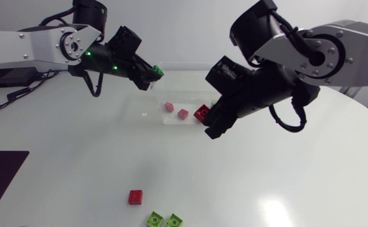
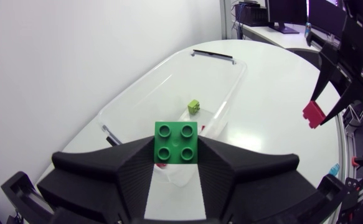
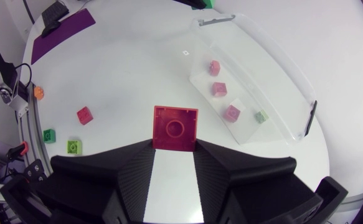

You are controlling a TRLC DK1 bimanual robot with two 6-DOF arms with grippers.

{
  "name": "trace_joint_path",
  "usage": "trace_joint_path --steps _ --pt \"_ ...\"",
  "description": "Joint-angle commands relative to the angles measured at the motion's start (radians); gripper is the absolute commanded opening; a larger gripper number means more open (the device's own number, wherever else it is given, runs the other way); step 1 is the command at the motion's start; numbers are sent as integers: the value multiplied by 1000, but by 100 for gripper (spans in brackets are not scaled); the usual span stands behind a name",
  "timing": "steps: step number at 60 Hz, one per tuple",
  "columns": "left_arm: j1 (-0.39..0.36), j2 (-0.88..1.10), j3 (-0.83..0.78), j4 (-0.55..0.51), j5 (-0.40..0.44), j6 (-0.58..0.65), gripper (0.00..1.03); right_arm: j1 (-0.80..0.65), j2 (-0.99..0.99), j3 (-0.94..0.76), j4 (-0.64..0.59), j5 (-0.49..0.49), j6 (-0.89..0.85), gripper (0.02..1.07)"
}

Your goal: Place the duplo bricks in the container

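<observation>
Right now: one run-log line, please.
left gripper shut on green square brick | right gripper shut on red square brick | clear plastic container holds pink bricks

**White round surface, bricks loose at one edge**

The white surface (image 1: 266, 176) carries a clear container (image 1: 139, 110) lying lengthwise near its far side. Well apart from it, near the opposite edge, sits a red brick (image 1: 135, 197), with a green brick (image 1: 154, 219) and a second green brick (image 1: 173, 220) side by side just beyond. A purple mat (image 1: 0, 176) lies flat at the left edge, and a small orange piece (image 3: 38, 93) sits near the rim.
</observation>
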Motion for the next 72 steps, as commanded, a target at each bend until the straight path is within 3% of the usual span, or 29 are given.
trace_joint_path --steps 1,24,27,33,37,56,72 --pt "-6 73 80 19 -10 -29 31 -22 -15 1 -13 -2 17 25" --pt "-44 296 357 -25 -50 -51 33 -119 8 70 -7 -20 15 25" --pt "-48 319 378 -30 -59 -51 47 -133 22 90 -5 -25 17 25" --pt "-56 346 406 -35 -70 -51 86 -153 58 137 -2 -28 17 25" --pt "-59 351 412 -35 -79 -49 98 -160 83 170 -2 -33 17 25" --pt "-41 280 435 -70 -85 -61 98 -213 261 361 9 -40 32 25" --pt "45 122 406 -190 -85 -63 98 -229 471 550 19 -43 52 25"
